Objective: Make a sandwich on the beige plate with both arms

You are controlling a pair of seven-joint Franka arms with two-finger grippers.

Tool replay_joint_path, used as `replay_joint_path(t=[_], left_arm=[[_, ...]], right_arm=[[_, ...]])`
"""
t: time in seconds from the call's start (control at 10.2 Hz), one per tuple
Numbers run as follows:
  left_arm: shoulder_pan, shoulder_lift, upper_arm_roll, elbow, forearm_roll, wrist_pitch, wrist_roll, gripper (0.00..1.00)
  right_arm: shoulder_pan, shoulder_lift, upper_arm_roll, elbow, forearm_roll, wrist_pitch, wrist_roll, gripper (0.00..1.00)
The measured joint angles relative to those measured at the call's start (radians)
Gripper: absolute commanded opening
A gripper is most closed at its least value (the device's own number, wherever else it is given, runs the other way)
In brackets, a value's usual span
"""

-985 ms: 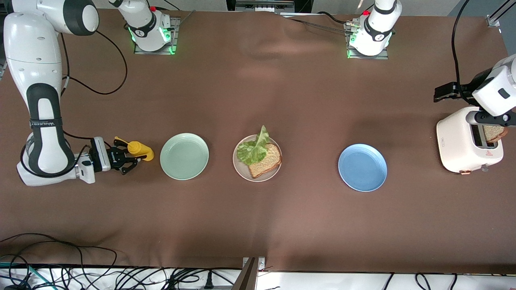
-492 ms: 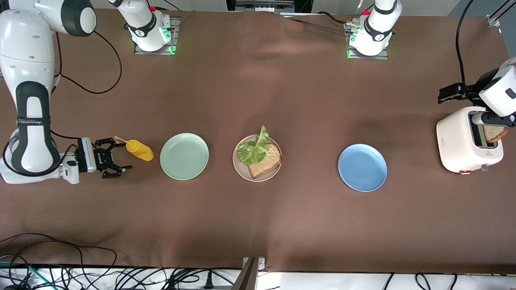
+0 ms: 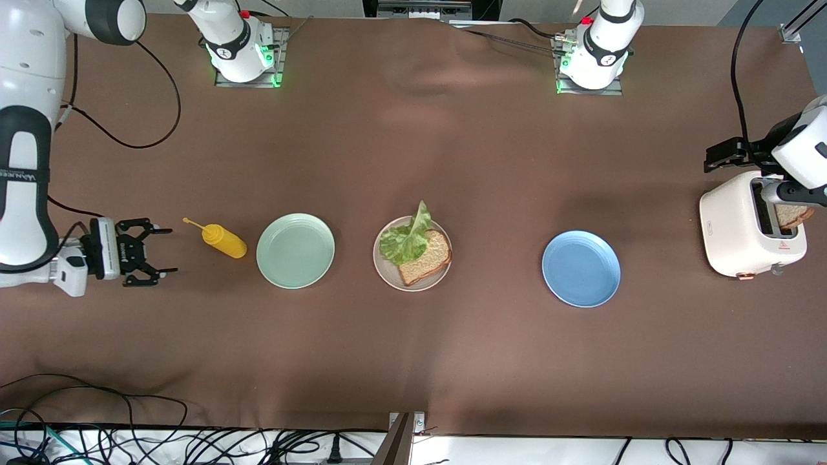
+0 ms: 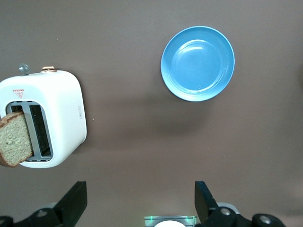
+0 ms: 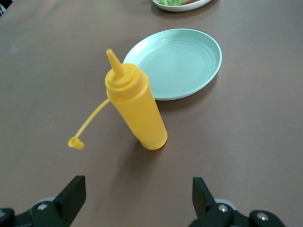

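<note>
Centre of the table, the beige plate [image 3: 411,278] carries one slice of toast [image 3: 423,257] with a lettuce leaf [image 3: 406,237] lying partly over it and poking past the rim. Everything else lines up around that plate. Toward the right arm's end sits the mint-green plate [image 3: 295,250], nothing in it, and just past that stands the yellow squeeze bottle [image 3: 223,239], upright, its cap dangling on a strap. The right gripper [image 3: 150,252] is low over the table beside the bottle, apart from it, fingers spread wide and holding nothing. Toward the left arm's end of the beige plate lies the blue plate [image 3: 581,268], bare. Farther along stands the white toaster [image 3: 736,232], with a second slice of toast [image 4: 15,138] sticking up out of one slot. The left gripper [image 4: 141,198] hangs above the toaster, fingers wide apart, empty.
</note>
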Motion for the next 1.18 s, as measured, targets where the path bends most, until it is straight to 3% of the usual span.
replay_joint_path(t=[0.59,1.18], left_arm=[[0.003,0.000,0.001,0.002,0.000,-0.001,0.004,1.00],[0.006,0.000,0.012,0.003,0.004,-0.022,0.013,1.00]], right_arm=[[0.053,-0.221,0.013,-0.038,-0.253,-0.022,0.567,1.00],[0.098,-0.461,0.181,-0.156,-0.537,-0.018,1.302,1.00]])
